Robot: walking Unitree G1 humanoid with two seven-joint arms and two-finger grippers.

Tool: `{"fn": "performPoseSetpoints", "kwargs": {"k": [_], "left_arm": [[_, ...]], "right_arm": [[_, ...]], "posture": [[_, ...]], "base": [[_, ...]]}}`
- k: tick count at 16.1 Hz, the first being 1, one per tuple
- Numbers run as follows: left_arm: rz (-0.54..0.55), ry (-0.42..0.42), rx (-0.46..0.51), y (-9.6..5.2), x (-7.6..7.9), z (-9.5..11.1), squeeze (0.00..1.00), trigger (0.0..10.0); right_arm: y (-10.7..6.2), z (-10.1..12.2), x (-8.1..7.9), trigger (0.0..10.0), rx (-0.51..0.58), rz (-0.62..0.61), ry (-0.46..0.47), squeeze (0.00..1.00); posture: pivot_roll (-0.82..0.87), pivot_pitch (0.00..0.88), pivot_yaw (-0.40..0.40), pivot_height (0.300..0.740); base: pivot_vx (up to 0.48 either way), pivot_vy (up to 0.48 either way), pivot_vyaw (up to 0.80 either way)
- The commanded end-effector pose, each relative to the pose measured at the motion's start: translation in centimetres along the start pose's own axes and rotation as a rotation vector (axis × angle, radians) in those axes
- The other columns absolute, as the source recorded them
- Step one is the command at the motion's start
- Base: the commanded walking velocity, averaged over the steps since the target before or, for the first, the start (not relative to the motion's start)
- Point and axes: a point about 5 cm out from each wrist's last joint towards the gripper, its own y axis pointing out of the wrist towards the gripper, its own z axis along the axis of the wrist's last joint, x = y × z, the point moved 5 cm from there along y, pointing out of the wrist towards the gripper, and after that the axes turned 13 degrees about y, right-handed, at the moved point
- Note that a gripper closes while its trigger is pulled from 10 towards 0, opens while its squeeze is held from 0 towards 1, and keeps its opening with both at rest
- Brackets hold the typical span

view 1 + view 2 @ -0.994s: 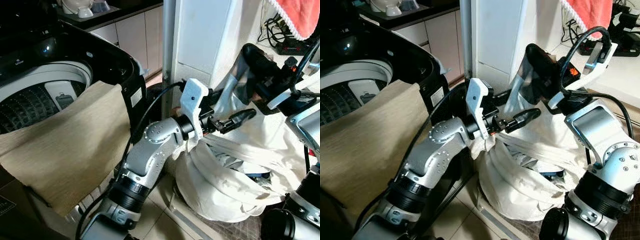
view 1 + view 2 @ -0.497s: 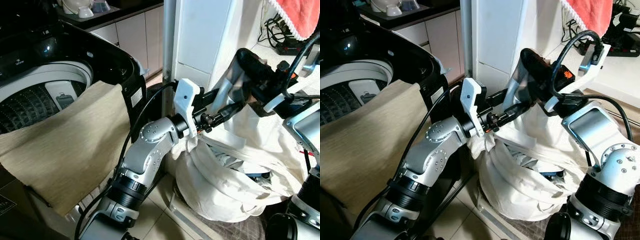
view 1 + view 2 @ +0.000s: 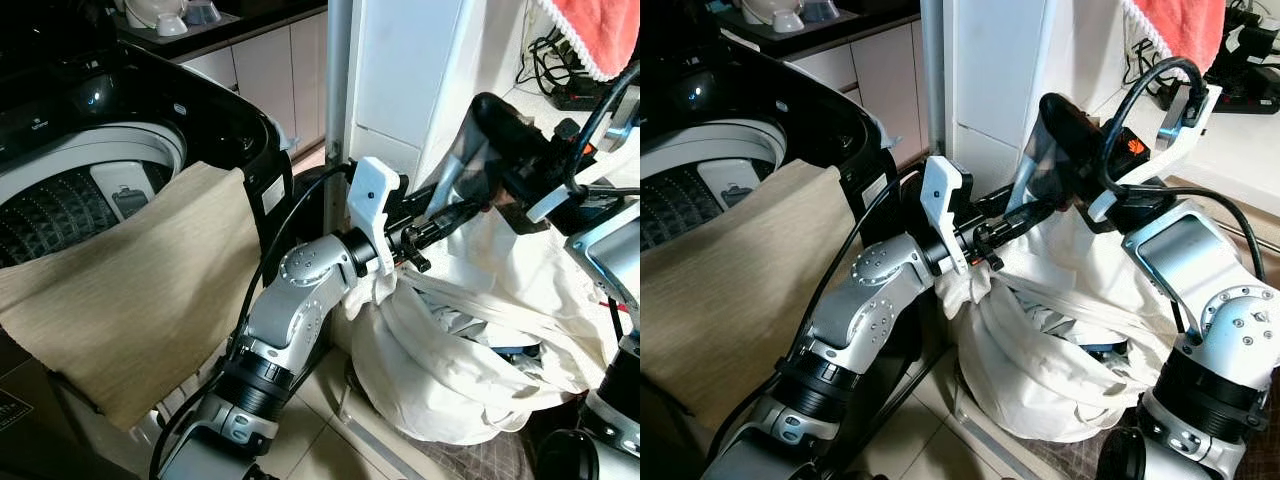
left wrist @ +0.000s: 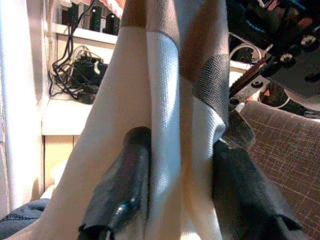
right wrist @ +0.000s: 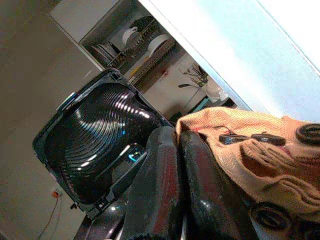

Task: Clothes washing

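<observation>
My right gripper point(image 3: 487, 108) is shut on a cream, brown and grey garment point(image 3: 457, 165) and holds it up above the white laundry bag point(image 3: 440, 385). My left gripper point(image 3: 455, 212) reaches across to that hanging garment. In the left wrist view both fingers point(image 4: 127, 175) stand on either side of the folded garment point(image 4: 165, 100), open around it. In the right wrist view the right gripper point(image 5: 177, 137) has its fingers tight together, with brownish cloth point(image 5: 235, 135) beside them. At the left stands the open top-loading washer point(image 3: 90, 190), with a beige cloth point(image 3: 130, 290) draped over its front rim.
A white pillar or appliance point(image 3: 420, 70) rises right behind the bag. The washer's black lid point(image 3: 60, 50) stands up at the back left, with cabinets point(image 3: 270, 65) behind. An orange towel point(image 3: 595, 30) hangs at the top right above a power strip point(image 3: 580, 95). The floor is tiled.
My left gripper has moved slightly in to the hanging garment and is open around it. The right gripper with the garment has shifted slightly left, towards it.
</observation>
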Motion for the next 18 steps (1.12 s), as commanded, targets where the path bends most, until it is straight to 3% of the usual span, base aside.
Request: {"fn": "performPoseSetpoints", "kwargs": {"k": [1,4,7,10,13,14,15,17,18], "left_arm": [[-0.006,0.014,0.01,0.2,-0.2,0.4,0.0,0.0],[-0.003,0.014,0.01,0.1,-0.3,0.4,0.0,0.0],[0.075,-0.064,0.007,0.3,-1.4,0.8,0.0,0.0],[0.021,-0.048,0.002,0.3,-0.8,0.8,0.0,0.0],[0.057,-0.049,0.033,0.0,-1.4,1.2,0.0,0.0],[0.069,-0.048,0.038,-0.1,-1.6,1.3,0.0,0.0],[0.122,-0.038,0.069,-0.3,-2.9,2.3,0.0,0.0],[0.144,-0.029,0.081,-0.5,-3.5,2.8,0.0,0.0],[0.188,0.005,0.091,-1.0,-4.7,3.5,0.0,0.0]], "right_arm": [[-0.1,-0.1,-0.5,0.0,0.002,0.013,-0.009,0.0],[-0.1,-0.2,-0.5,0.0,-0.001,0.013,-0.012,0.0],[-0.1,-0.2,-0.5,0.0,-0.004,0.013,-0.011,0.0],[-0.1,-0.3,-0.5,0.0,-0.008,0.014,-0.009,0.0],[0.0,-0.5,-0.5,0.0,-0.018,0.014,-0.031,0.0],[-0.1,-0.6,-0.6,2.7,-0.022,0.014,-0.047,0.45],[-0.2,-0.8,-1.2,10.0,-0.036,0.057,-0.047,1.0],[-0.3,-0.8,-1.4,10.0,-0.038,0.065,-0.054,1.0],[-0.4,-0.8,-1.3,10.0,-0.047,0.049,-0.098,1.0]], "posture": [[-0.21,0.0,0.036,0.74],[-0.2,0.0,0.038,0.74],[-0.21,0.0,0.038,0.74],[-0.2,0.0,0.038,0.74],[-0.2,0.0,0.039,0.74],[-0.2,0.0,0.039,0.74],[-0.2,0.0,0.04,0.74],[-0.2,0.0,0.042,0.74],[-0.21,0.0,0.045,0.74]], "base": [[0.0,0.0,0.0],[0.0,0.0,0.0],[0.0,0.0,0.0],[0.0,0.0,0.0],[0.0,0.0,0.0],[0.0,0.0,0.0],[0.0,0.0,0.0],[0.0,0.0,0.0],[0.0,0.0,0.0]]}}
